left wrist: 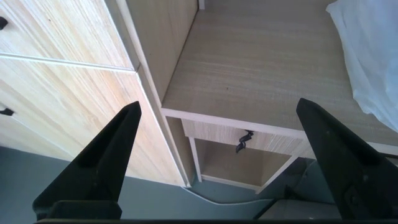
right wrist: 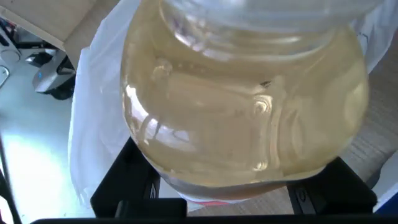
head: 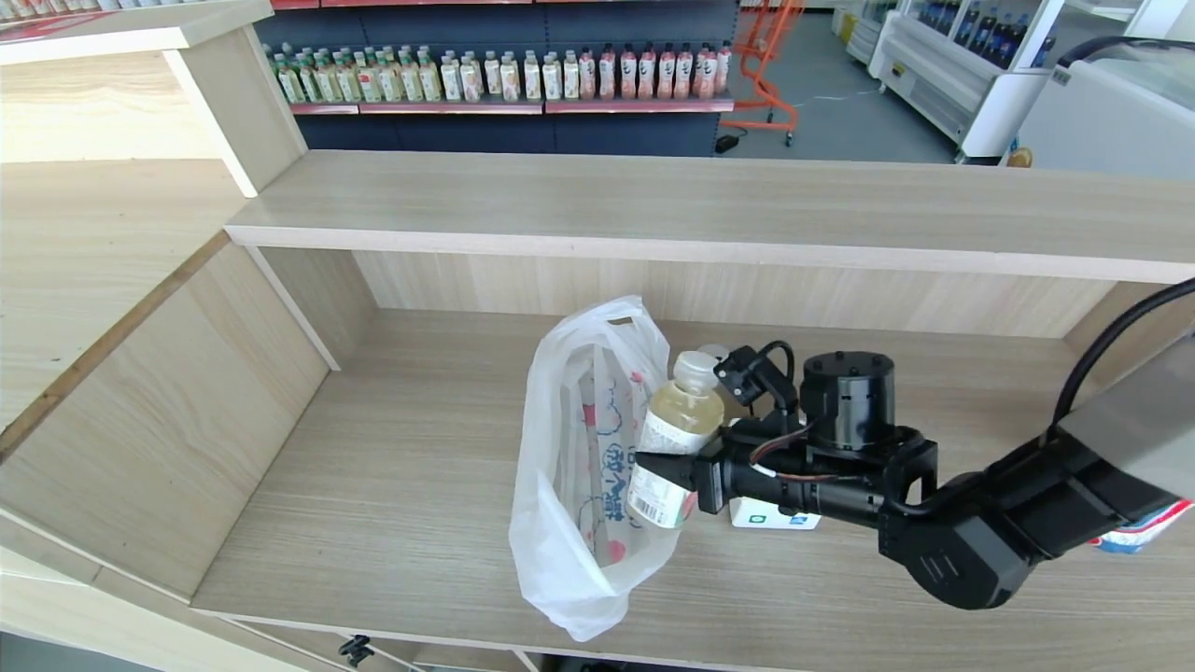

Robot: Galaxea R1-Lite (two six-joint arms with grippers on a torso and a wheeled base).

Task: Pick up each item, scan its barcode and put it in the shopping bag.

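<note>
White box (head: pixel 775 516) mostly behind the right arm (head: pixel 980 532); bottle (right wrist: pixel 249 93) top cut by the picture's edge.

pale tea bottle (head: pixel 675 439) upright beside white shopping bag (head: pixel 583 467).

Open bench (head: pixel 392 485) surface is stretching between the left side panel (head: pixel 159 420) and the shopping bag (head: pixel 569 523). Raised ledge (head: pixel 709 201) is walling off the rear; white box (head: pixel 761 515) is sitting just right of the bag.

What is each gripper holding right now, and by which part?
The right gripper holds the bottle, clamped across its labelled body, beside the shopping bag. The left gripper is open and holds nothing.
</note>
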